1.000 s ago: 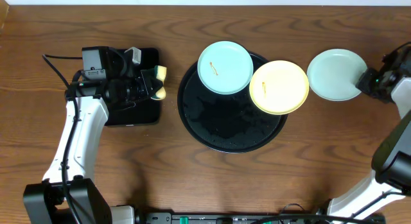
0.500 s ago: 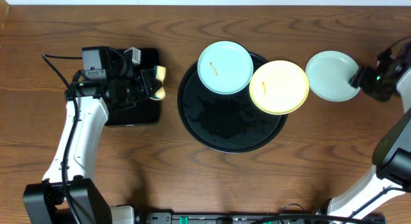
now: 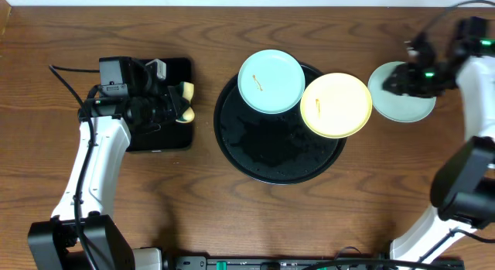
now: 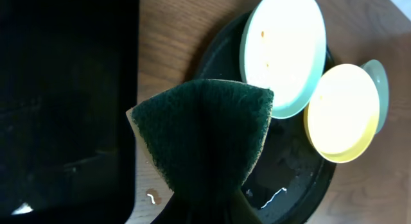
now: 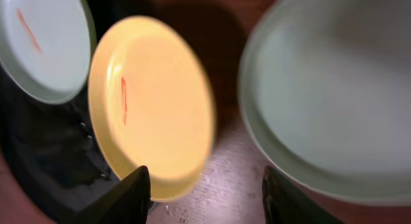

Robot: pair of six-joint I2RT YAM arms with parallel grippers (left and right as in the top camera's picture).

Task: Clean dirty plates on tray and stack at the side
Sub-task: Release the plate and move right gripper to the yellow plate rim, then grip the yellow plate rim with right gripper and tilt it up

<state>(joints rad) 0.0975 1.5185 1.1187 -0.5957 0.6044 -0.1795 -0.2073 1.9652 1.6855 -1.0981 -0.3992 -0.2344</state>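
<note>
Three plates show in the overhead view. A pale blue plate (image 3: 271, 81) with an orange streak lies on the far rim of the round black tray (image 3: 263, 150). A pale yellow plate (image 3: 336, 105) with an orange streak overlaps the tray's right rim. A third pale blue plate (image 3: 406, 107) lies on the bare wood at the right. My right gripper (image 3: 393, 81) hovers over that plate's left part, open (image 5: 205, 198) and holding nothing, between the yellow plate (image 5: 151, 102) and the pale plate (image 5: 327, 89). My left gripper (image 3: 182, 104) is shut (image 4: 209, 214) on a green-faced sponge (image 4: 205, 134).
A small rectangular black tray (image 3: 158, 135) lies under the left arm, left of the round tray. Bare brown tabletop (image 3: 255, 216) runs along the front. The right arm's links stand at the table's right edge.
My right gripper has let go of the pale blue plate's rim, opened, and swung left over that plate, which slid a little leftwards. The left arm and sponge have barely moved.
</note>
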